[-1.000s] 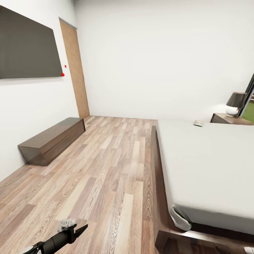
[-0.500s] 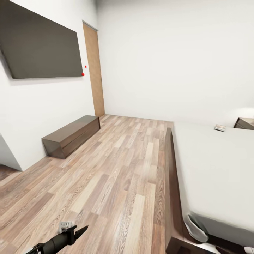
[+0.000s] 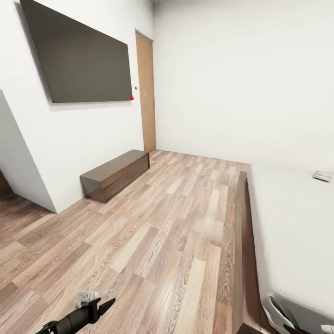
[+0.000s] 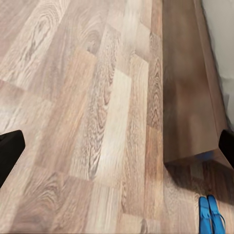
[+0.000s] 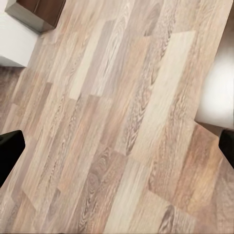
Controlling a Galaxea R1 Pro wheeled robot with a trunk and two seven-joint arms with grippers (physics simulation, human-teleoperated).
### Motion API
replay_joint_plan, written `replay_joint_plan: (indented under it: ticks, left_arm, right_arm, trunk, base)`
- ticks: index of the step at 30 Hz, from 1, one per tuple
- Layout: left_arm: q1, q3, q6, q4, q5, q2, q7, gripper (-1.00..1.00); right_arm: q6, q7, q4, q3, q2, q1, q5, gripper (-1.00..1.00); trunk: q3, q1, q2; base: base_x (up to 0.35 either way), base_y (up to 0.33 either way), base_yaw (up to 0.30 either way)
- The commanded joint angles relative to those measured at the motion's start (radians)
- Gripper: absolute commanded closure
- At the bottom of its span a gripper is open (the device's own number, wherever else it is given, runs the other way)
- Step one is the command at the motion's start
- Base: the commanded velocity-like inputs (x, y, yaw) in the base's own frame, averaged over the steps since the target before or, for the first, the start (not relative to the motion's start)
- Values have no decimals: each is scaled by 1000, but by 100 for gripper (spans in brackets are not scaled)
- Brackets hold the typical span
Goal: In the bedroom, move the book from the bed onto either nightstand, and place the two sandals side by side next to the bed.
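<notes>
Sandals are lying side by side on the plank floor just beyond the spread, empty left gripper, near the bed frame corner, right gripper likewise hanging open.

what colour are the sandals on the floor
Bright blue; the sandals show best in the left wrist view.

The light wood-plank floor carries a long low dark-wood cabinet against the wall and the dark-brown-framed bed. Bright blue flip-flops lie on the floor just beyond the frame's corner. A small thin book rests on the pale-grey mattress.
</notes>
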Motion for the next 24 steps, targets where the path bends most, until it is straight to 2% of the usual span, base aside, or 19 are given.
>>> replay_joint_plan:
  ticks: [1,20,24]
  left_arm:
    - [-1,2,2,1,3,0,-4,-100]
    - [-1,2,2,1,3,0,-4,-100]
    - [-1,2,2,1,3,0,-4,-100]
  right_arm:
    - [-3,3,0,-8,0,0,7,-100]
    - [-3,3,1,-7,0,0,7,-100]
    - [-3,3,1,-7,0,0,8,-100]
  trunk:
    - [-1,0,0]
    - [-1,0,0]
    - [-1,0,0]
  base:
    - [0,0,271]
    - [1,0,230]
    - [161,0,125]
